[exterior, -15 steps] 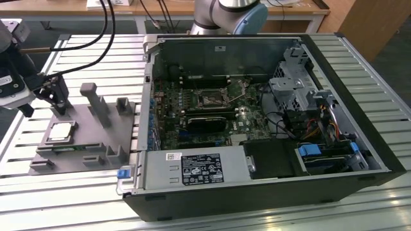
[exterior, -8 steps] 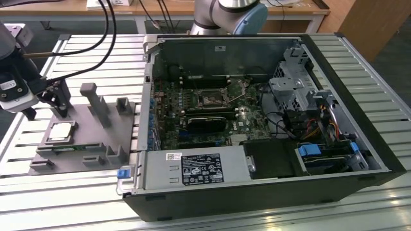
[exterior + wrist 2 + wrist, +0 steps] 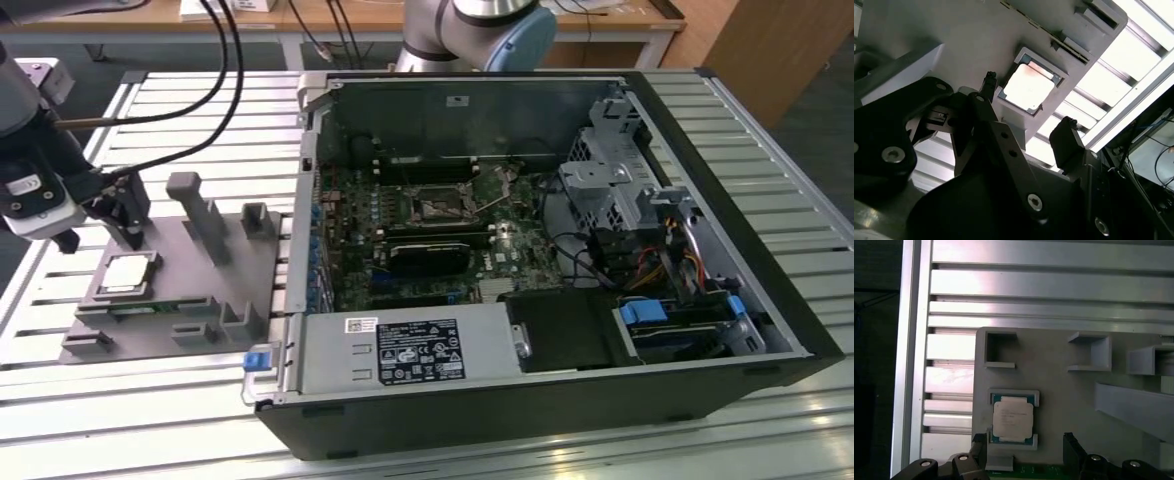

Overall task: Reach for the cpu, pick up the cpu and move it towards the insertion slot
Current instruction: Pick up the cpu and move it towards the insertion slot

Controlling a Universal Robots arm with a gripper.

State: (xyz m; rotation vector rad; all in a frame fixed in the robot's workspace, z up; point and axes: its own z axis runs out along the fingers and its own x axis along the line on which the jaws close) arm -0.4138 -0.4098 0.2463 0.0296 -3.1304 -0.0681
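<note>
case labels (image 3: pixel 416 352) unreadable, cpu (image 3: pixel 1013 418) print unreadable

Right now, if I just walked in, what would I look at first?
Probably the big open computer case, filling the middle and right of the exterior view, with the insertion slot showing inside. Then the shiny cpu, sitting in a grey tray at the exterior view's left, with the open gripper poised right over it.
</note>
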